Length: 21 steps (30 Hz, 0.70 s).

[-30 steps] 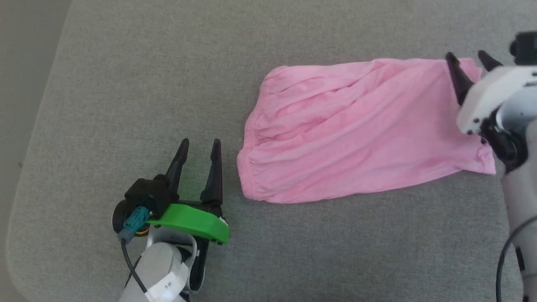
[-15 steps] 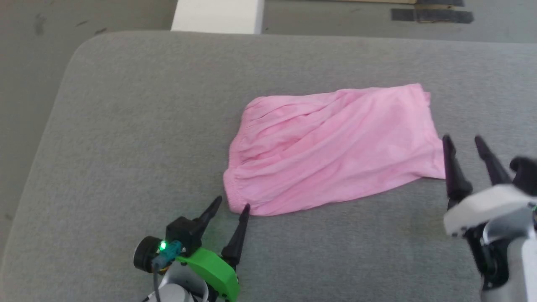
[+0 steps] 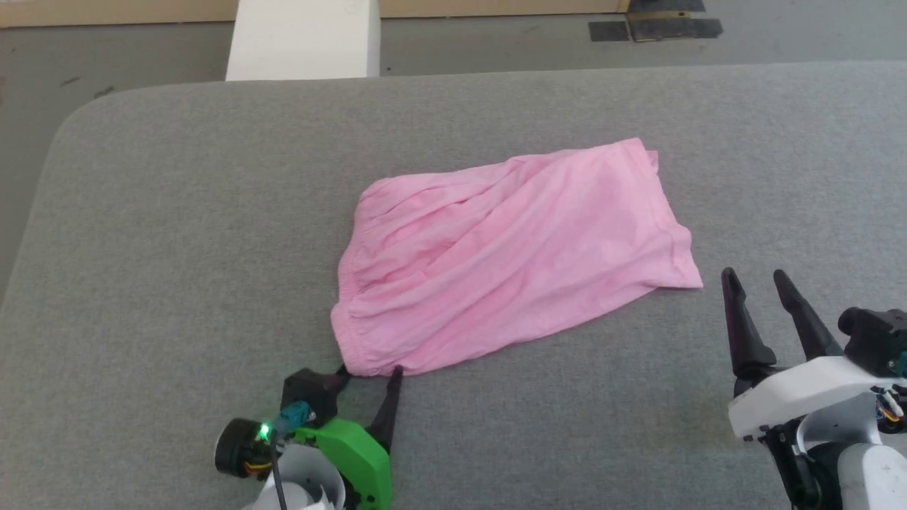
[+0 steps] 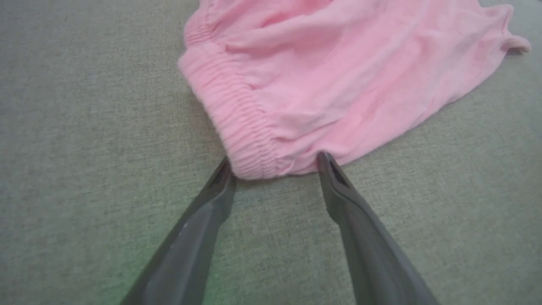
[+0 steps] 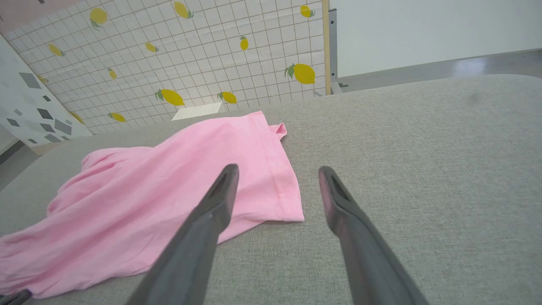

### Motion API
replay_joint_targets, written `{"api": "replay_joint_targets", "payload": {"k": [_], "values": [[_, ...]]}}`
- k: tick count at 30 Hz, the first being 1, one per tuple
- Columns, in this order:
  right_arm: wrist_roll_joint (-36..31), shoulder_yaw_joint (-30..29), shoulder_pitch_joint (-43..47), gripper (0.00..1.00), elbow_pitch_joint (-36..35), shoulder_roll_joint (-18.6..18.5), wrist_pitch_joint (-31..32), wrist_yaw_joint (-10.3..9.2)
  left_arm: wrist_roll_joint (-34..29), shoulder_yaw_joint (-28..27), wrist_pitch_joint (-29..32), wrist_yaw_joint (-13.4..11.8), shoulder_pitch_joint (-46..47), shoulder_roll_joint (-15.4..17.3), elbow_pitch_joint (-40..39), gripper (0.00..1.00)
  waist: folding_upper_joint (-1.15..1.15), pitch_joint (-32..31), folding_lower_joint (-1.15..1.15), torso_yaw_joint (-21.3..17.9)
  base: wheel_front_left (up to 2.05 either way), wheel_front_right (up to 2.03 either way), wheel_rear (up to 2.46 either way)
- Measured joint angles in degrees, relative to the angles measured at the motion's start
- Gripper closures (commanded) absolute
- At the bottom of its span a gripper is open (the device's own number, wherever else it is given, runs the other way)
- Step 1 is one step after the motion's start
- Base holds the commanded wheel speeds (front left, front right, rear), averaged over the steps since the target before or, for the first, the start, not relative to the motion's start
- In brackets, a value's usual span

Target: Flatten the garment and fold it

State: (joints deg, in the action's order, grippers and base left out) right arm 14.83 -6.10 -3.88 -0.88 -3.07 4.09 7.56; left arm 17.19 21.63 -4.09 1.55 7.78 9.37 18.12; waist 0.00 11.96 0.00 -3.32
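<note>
The garment (image 3: 510, 262) is a pair of light-pink shorts lying rumpled and slanted on the grey padded table (image 3: 177, 212), with the gathered waistband (image 4: 237, 114) at its near-left end. My left gripper (image 3: 368, 370) stands open at that near-left corner, its fingertips touching the waistband edge on either side (image 4: 275, 163). My right gripper (image 3: 755, 280) is open above the table just right of the near-right hem corner (image 5: 292, 214), and holds nothing. In the right wrist view the garment (image 5: 169, 186) lies at the left and reaches behind the left finger into the gap between the fingers (image 5: 211, 212).
A white block (image 3: 305, 39) stands on the floor beyond the table's far edge. Dark tape patches (image 3: 655, 27) mark the floor. A lemon-patterned tiled panel (image 5: 190, 55) rises behind the table. Bare grey padding extends left and right of the garment.
The head camera tilted up, bringing the far edge into view. My right gripper drew back off the garment's right end to the near right. My left gripper moved down and to the near right, to the waistband corner.
</note>
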Motion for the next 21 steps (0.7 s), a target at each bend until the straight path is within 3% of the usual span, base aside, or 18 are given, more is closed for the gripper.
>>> {"api": "replay_joint_targets", "payload": {"k": [6,8,9,16,21], "values": [[0.5,0.3,0.6,0.0,0.0,0.0,0.0,0.0,0.0,-0.2,-0.2,-0.4,1.4,-0.1,0.7,0.0,0.0,0.3,0.0,-0.7,0.0,0.0,0.0],[0.9,0.6,0.6,0.0,0.1,0.0,0.5,0.0,0.4,0.1,0.5,-0.2,1.6,-0.1,1.2,0.92,0.0,0.3,0.0,-0.6,0.0,0.0,0.0],[0.9,0.7,0.6,0.0,0.1,0.0,0.6,0.0,0.6,0.3,0.8,-0.1,1.6,-0.1,1.3,1.0,0.0,0.2,0.0,-0.6,0.0,0.0,0.0],[-3.1,-0.8,0.0,0.0,2.8,0.1,3.3,0.0,2.0,0.8,1.0,0.2,1.6,-0.3,1.1,1.0,0.0,0.2,0.0,0.1,0.0,0.0,0.0],[-6.3,-2.1,-6.6,0.0,10.4,0.1,7.7,0.0,2.0,1.2,1.0,0.2,1.6,-0.3,0.2,1.0,0.0,1.0,0.0,0.7,0.0,0.0,0.0]]}}
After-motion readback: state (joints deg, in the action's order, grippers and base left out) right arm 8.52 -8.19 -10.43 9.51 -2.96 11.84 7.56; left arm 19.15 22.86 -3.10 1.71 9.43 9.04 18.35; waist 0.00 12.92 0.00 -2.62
